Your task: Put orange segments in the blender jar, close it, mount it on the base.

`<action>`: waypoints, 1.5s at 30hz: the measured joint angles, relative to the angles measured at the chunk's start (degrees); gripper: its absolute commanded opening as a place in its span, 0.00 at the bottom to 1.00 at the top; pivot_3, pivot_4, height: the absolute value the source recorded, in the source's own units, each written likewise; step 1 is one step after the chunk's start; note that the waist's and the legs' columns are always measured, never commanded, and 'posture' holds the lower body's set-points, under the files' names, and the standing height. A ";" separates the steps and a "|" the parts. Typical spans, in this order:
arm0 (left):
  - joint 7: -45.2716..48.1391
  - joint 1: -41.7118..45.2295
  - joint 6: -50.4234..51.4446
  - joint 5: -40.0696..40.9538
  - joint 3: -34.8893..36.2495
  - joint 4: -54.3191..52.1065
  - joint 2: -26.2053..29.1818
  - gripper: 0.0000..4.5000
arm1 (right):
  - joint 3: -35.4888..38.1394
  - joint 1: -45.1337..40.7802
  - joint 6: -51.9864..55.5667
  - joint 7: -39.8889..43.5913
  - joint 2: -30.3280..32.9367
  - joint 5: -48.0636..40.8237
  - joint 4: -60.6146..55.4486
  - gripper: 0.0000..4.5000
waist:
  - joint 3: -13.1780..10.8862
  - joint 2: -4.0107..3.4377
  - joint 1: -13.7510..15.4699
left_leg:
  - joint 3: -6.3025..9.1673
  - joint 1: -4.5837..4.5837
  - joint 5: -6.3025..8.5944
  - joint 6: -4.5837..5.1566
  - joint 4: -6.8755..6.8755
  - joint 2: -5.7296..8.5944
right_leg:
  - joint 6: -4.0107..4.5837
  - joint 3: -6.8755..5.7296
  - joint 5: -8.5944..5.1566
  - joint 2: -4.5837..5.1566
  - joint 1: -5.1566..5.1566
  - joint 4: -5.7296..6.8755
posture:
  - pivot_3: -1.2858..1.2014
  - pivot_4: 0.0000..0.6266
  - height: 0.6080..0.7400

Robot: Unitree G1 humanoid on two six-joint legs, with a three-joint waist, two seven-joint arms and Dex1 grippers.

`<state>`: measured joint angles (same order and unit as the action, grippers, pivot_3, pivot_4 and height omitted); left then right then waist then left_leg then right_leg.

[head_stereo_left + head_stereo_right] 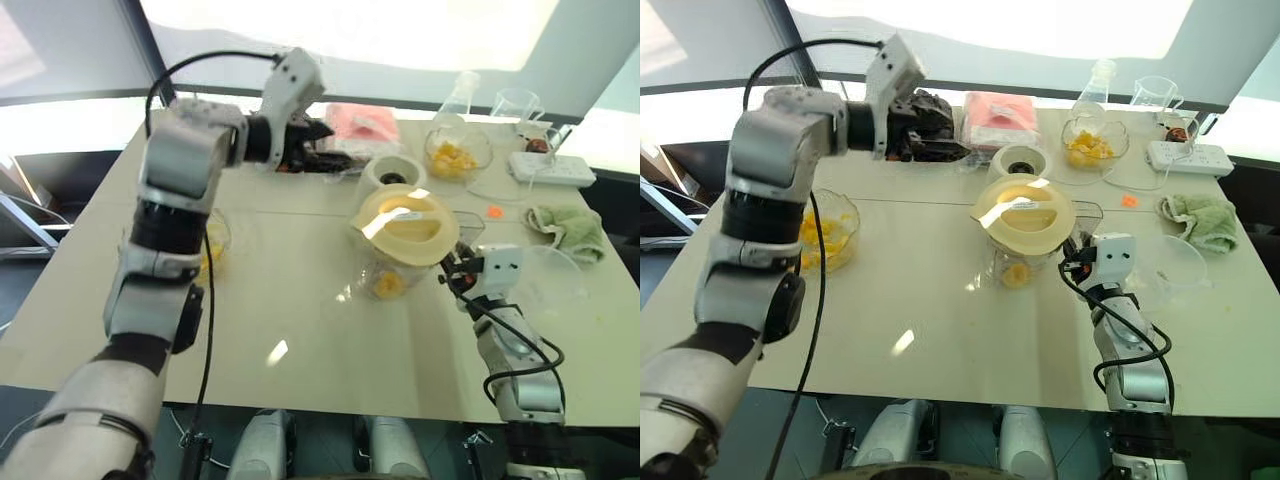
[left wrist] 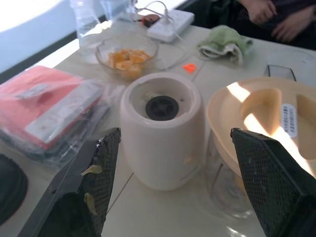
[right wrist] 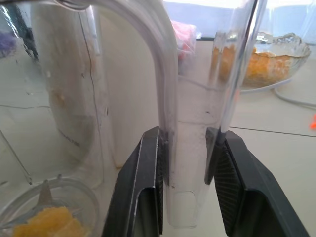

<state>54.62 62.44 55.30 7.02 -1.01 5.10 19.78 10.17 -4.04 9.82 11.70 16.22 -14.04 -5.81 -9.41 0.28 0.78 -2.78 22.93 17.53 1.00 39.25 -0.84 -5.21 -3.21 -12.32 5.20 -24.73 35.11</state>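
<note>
The blender jar (image 1: 385, 282) stands mid-table with a cream lid (image 1: 405, 225) on top and orange segments (image 1: 388, 285) at its bottom. My right gripper (image 3: 190, 148) is shut on the jar's clear handle (image 3: 168, 74) from the right. Just behind the jar sits the off-white base (image 1: 392, 178), its dark socket (image 2: 162, 107) facing up. My left gripper (image 1: 305, 145) is raised to the left of the base, pointing at it, open and holding nothing. More orange segments lie in a glass bowl (image 1: 825, 235) on the left and in another bowl (image 1: 455, 157) at the back.
A pink packet (image 1: 360, 120) and dark bagged items (image 1: 325, 160) lie behind the base. A flask (image 1: 460, 95), a beaker (image 1: 515, 105), a power strip (image 1: 550, 168) and a green cloth (image 1: 570, 228) crowd the back right. A person's hands (image 2: 266, 10) rest beyond the table.
</note>
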 measured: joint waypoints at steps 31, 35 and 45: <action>-15.73 -32.27 -8.87 12.49 -0.66 -22.10 -3.32 0.82 | 14.95 -25.10 34.68 0.28 26.32 -16.53 -14.52 0.18 | -0.27 -0.13 -0.40 | -0.20 -0.39 -0.07 -0.12 -0.04 0.07 | 0.30 0.18 -0.02 -0.16 0.14 0.09 | 0.52 0.24 1.00; -16.46 -32.59 -9.78 12.65 -1.05 -22.03 -2.99 0.82 | 11.17 -33.81 33.89 -0.54 23.61 -14.89 -5.91 0.18 | -0.29 -0.14 -0.52 | -0.21 -0.40 -0.08 -0.11 -0.04 0.06 | 0.35 0.18 0.02 -0.18 0.14 0.10 | 0.52 0.24 1.00; -19.85 -32.52 -10.06 12.98 -2.19 -21.76 -3.54 0.82 | -0.33 -49.00 21.99 -0.43 14.09 -4.11 20.83 0.18 | -0.35 -0.23 -0.48 | -0.25 -0.23 -0.08 -0.12 -0.08 0.04 | 0.16 0.18 0.14 -0.14 0.04 0.04 | 0.52 0.24 1.00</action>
<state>34.77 29.93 45.23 20.00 -3.20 -16.65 16.24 9.83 -53.05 31.81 11.27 30.30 -18.14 15.03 -9.76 0.05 0.31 -3.03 22.70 17.44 0.88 39.17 -0.80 -5.04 -3.04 -12.18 5.06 -24.69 35.15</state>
